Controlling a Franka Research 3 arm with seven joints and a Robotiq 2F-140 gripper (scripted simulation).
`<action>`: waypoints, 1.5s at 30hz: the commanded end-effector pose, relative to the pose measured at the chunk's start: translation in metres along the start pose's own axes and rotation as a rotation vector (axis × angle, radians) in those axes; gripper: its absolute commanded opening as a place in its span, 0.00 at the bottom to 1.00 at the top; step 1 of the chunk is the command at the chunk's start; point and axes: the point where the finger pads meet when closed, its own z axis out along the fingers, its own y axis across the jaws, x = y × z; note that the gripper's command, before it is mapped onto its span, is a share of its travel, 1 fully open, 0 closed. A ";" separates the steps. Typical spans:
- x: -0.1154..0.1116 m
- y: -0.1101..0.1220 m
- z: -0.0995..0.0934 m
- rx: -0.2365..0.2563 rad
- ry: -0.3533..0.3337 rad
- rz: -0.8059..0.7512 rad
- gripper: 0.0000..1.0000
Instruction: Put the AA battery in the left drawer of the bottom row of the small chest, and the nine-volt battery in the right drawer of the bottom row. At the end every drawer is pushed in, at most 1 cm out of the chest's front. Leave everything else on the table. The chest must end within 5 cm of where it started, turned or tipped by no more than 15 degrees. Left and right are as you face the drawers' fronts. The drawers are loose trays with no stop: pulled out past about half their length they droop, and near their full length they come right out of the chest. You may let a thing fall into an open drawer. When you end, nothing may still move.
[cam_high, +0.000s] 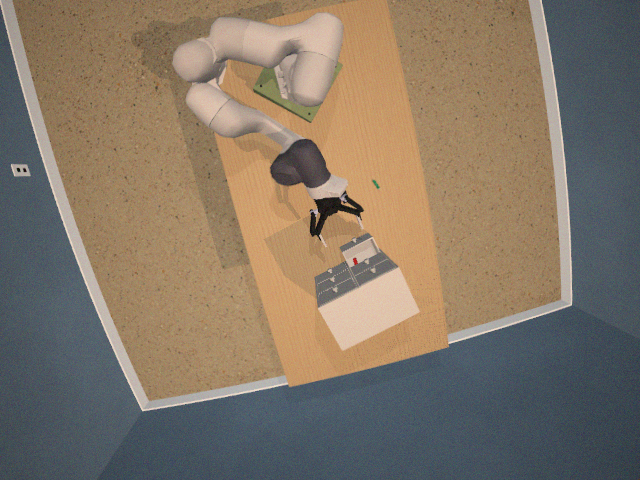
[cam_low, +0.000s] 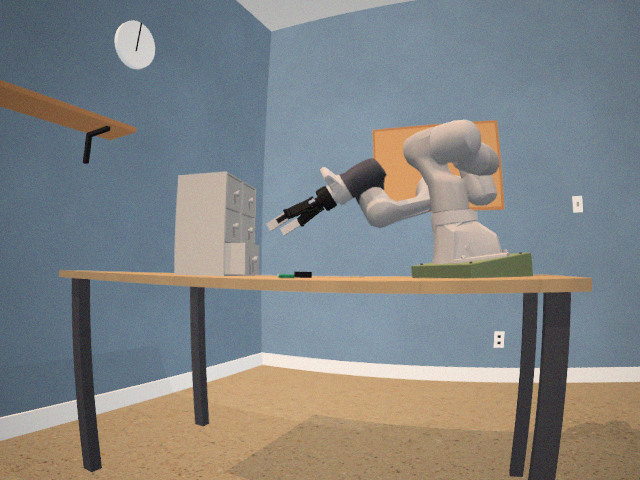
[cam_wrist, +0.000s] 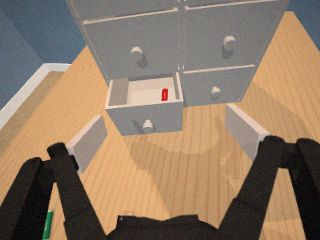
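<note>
The small grey chest (cam_high: 369, 310) (cam_low: 199, 222) (cam_wrist: 210, 25) stands near one end of the table. Its bottom-left drawer (cam_high: 363, 244) (cam_low: 235, 258) (cam_wrist: 117, 93) is pulled partly out. A small red battery (cam_high: 355, 260) (cam_wrist: 164, 95) lies inside it. The bottom-right drawer (cam_wrist: 220, 80) is shut. A black block-shaped battery (cam_low: 302, 273) lies on the table in front of the chest, next to a small green thing (cam_high: 375, 183) (cam_low: 285, 275) (cam_wrist: 48, 225). My gripper (cam_high: 341, 234) (cam_low: 278, 227) (cam_wrist: 163, 120) is wide open and empty. It hangs in front of the open drawer and above it.
The arm's green base plate (cam_high: 268, 90) (cam_low: 475, 268) sits at the far end of the wooden table (cam_high: 361, 129) (cam_low: 361, 283). The other drawers of the chest are shut. The table edges run close to both sides of the chest.
</note>
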 end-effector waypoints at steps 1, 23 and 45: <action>-0.002 -0.006 -0.012 0.016 0.012 -0.011 1.00; -0.036 -0.004 -0.078 0.016 0.012 -0.011 1.00; -0.035 -0.004 -0.081 0.015 -0.048 -0.011 1.00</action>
